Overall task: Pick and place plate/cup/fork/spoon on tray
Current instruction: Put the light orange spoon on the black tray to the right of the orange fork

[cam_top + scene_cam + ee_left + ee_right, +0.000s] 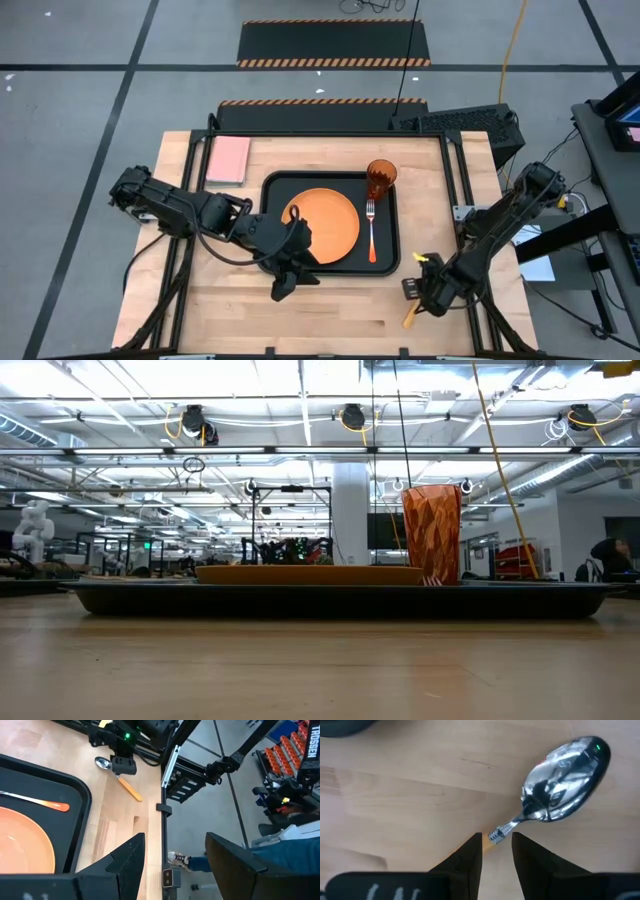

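1. One piece of tableware is not yet on the tray: the spoon (pixel 560 782), which lies on the bare table (pixel 330 310) just off the tray's near right corner, its handle under the right arm's fingers.
2. The right gripper (pixel 495 851) is down at the spoon, its fingers narrow, one on each side of the neck where bowl meets handle; whether they already pinch it I cannot tell.
3. By my reading, the step in hand is the spoon pick. Next it calls for a firm close on that thin neck, a straight lift, then a short carry over the raised rim to set it down, probably beside the fork.
4. On the tray (pixel 275 183), which lies mid-table, sit one plate (pixel 322 226), one fork (pixel 371 238) just right of the plate, and one cup (pixel 381 180) upright in the far right corner.
5. The left gripper (pixel 172 855) waits over the table at the tray's near edge, fingers wide and holding nothing.
6. Count: two arms, one pink pad (pixel 228 160) at the far left, off the tray.
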`<state>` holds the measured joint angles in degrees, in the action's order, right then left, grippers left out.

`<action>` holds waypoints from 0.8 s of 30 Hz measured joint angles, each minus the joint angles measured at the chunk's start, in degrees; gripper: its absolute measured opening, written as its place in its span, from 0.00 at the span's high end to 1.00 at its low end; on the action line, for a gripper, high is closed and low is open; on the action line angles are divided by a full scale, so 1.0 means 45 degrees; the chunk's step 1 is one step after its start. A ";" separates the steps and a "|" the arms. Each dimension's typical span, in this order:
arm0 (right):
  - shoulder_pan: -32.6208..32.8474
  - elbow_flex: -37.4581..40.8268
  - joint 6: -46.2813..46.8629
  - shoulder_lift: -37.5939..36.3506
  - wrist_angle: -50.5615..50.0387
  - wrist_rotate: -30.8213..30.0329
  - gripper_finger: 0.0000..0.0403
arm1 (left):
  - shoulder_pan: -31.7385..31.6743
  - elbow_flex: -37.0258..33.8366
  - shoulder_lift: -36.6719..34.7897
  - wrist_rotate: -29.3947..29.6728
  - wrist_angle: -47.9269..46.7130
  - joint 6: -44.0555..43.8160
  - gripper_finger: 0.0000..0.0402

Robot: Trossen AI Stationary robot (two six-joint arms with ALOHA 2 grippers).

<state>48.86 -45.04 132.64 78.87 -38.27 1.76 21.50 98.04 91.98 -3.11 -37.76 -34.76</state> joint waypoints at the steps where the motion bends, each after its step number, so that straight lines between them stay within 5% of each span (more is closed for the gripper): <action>1: 0.0000 0.0000 0.0000 0.0145 0.0047 0.0033 0.75 | 0.0000 0.0000 0.0000 -0.0009 -0.0004 0.0000 0.47; 10: 0.0000 -0.0066 -0.0335 0.1362 0.0647 0.0590 0.75 | 0.0000 0.0000 0.0000 -0.0017 0.0006 0.0001 0.47; 24: -0.0137 0.0017 -0.0892 0.1846 -0.0289 -0.0839 0.85 | -0.0153 0.0000 0.0000 -0.0006 0.0063 0.0094 0.47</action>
<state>48.24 -44.96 128.62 87.18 -39.57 -2.01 20.81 98.04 91.98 -3.13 -37.48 -34.34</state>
